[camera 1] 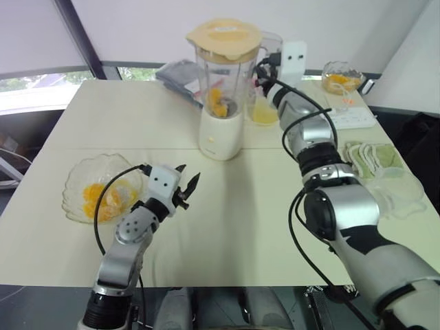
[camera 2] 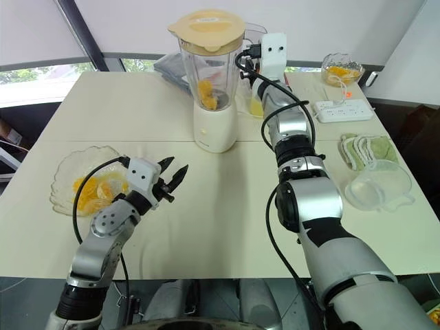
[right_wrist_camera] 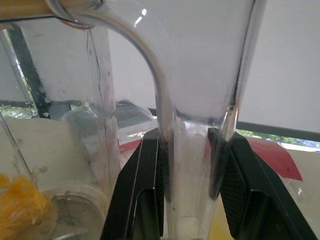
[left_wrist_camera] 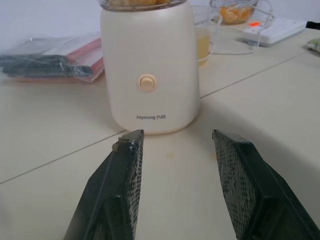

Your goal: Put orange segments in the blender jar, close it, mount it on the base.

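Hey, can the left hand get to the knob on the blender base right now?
Probably yes. The open left hand points straight at the knob on the base, with only bare table between them; the right hand grips the jar handle higher up.

Silver arms, blk cables, white wrist cams.

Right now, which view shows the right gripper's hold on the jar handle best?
Right wrist view: the right gripper clamps the clear handle from both sides, close up. Both eye views show the handle from afar, partly behind the gripper. The left wrist view faces the base, below the handle.
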